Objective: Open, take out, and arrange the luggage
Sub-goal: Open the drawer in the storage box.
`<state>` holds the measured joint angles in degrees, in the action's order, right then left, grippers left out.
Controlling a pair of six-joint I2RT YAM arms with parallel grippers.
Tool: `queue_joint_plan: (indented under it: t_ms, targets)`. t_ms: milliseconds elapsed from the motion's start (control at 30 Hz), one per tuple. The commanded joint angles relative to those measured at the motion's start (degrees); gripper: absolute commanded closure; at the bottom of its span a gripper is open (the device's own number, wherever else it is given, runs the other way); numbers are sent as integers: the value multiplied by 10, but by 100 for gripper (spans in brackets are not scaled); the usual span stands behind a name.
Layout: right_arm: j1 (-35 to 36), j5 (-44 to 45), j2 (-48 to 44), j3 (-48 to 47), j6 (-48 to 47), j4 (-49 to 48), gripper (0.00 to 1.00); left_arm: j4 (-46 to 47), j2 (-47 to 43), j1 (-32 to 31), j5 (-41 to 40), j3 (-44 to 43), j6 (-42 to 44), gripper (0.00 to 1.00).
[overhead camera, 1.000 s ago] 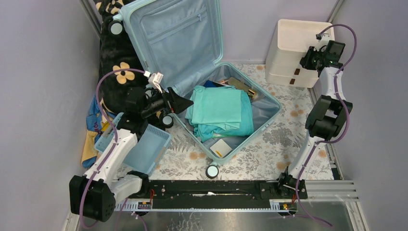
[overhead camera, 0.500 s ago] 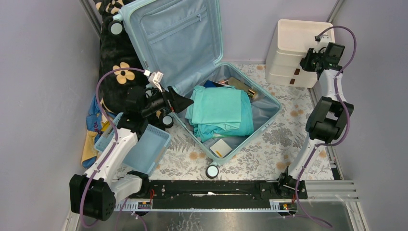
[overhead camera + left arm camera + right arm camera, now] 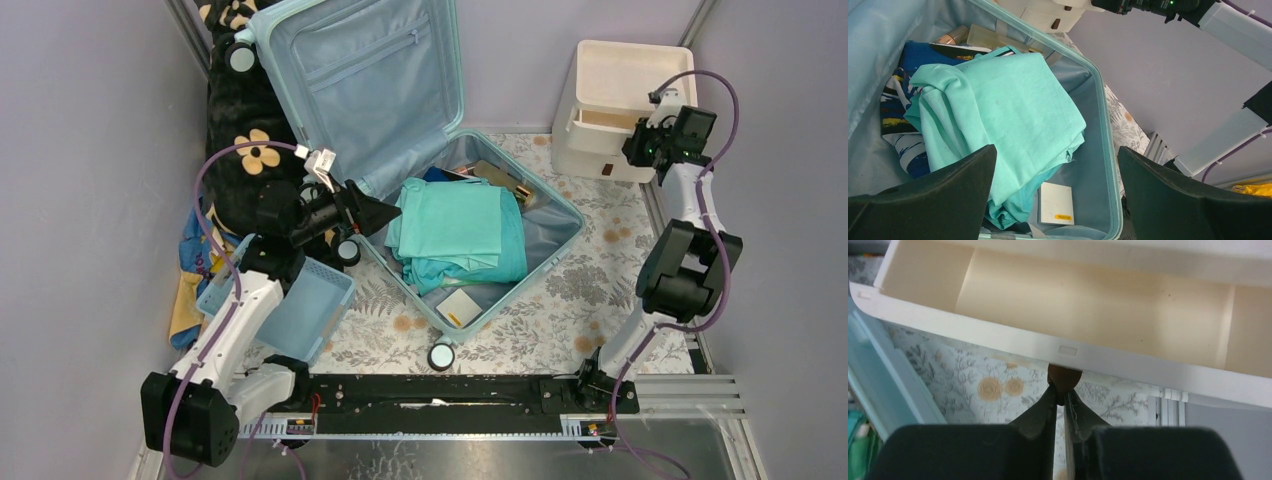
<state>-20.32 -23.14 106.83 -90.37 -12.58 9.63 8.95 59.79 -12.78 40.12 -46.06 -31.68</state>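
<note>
Black fingers spread wide, the left tool hangs over the rim of the open luggage, holding nothing. Far to its right, the right tool pinches the brown knob of the cream drawer, which stands partway out. The pull should probably run straight along the drawer's slide with a firm grip, since so small a knob could slip. A blue basket sits beside the left tool, and teal cloth lies beneath it, filling much of the luggage. The luggage rim lies left of the right tool, seemingly clear of the drawer's path.
</note>
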Motion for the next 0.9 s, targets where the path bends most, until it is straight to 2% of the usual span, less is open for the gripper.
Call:
queue_joint_plan:
  t_ms: [0, 167, 533, 567, 633, 700, 867]
  targets:
    - [5, -26, -84, 63, -35, 39, 99, 30, -11, -3, 17, -9, -3, 2]
    - [3, -11, -138, 133, -59, 54, 99, 36, -9, -2, 26, -8, -8, 2]
    - [-2, -15, -206, 195, -58, 88, 98, 80, -15, -9, 38, 21, -64, 3]
    - [-3, -9, -210, 196, -58, 86, 95, 85, -16, -10, 37, 24, -68, 3]
    - [-5, 0, -212, 190, -59, 89, 76, 88, -15, -13, 39, 26, -74, 3]
    - [-8, -2, -211, 174, -64, 105, 64, 87, -13, -15, 43, 24, -78, 3]
    - [-13, -13, -231, 154, -77, 131, 48, 79, -18, -25, 35, 23, -79, 4]
